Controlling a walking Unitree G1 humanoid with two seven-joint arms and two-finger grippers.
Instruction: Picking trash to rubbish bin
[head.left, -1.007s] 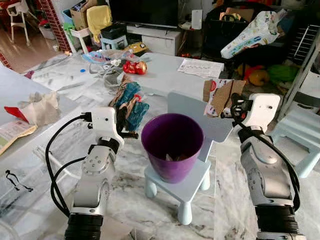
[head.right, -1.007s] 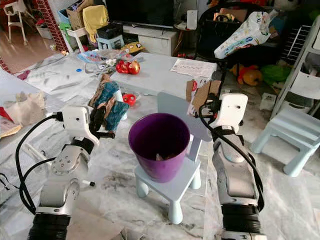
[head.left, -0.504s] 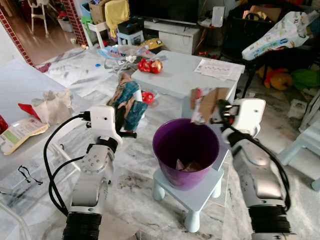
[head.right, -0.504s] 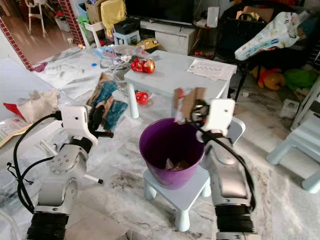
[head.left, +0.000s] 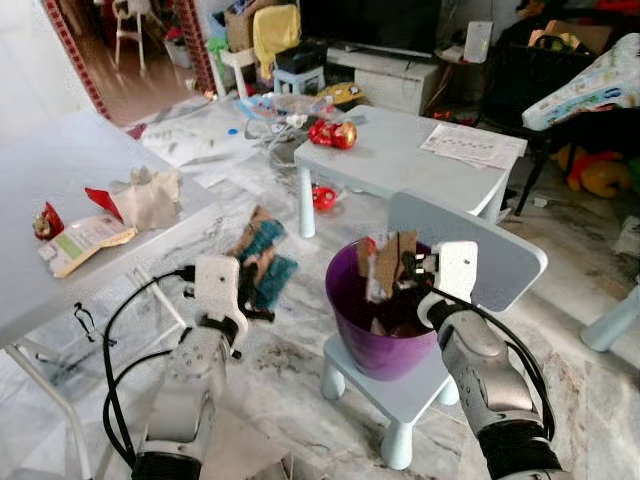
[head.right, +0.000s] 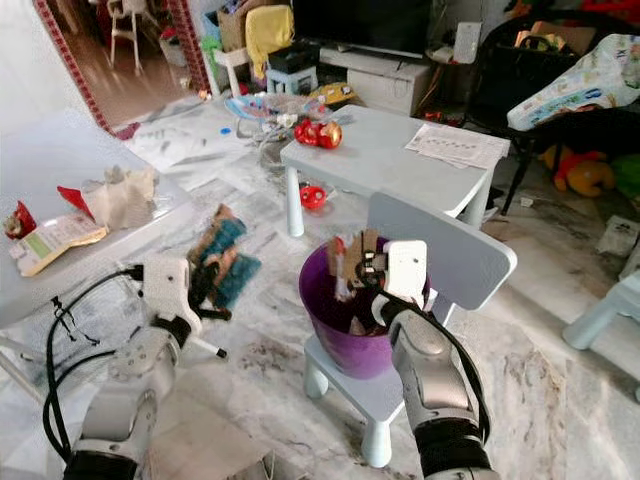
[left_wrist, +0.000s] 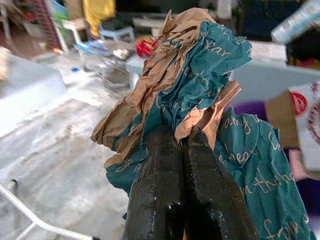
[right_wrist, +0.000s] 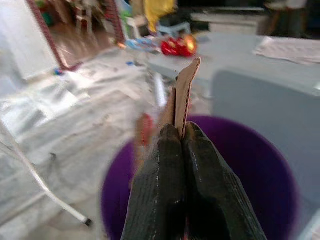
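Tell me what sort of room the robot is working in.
Most likely a lived-in family living room: a dark TV on a low white cabinet at the back, a child-size table and chair, soft toys and marble-look floor.

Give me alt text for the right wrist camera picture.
The right gripper, its two black fingers shut on a piece of cardboard, holds it above the open purple bin. Behind are a pale blue chair back and a marble floor.

We've got a flat cardboard scrap with a red print, upright, over the open purple bin, which sits on a small pale-blue chair with trash inside. Crumpled teal-and-brown paper is held left of the bin.
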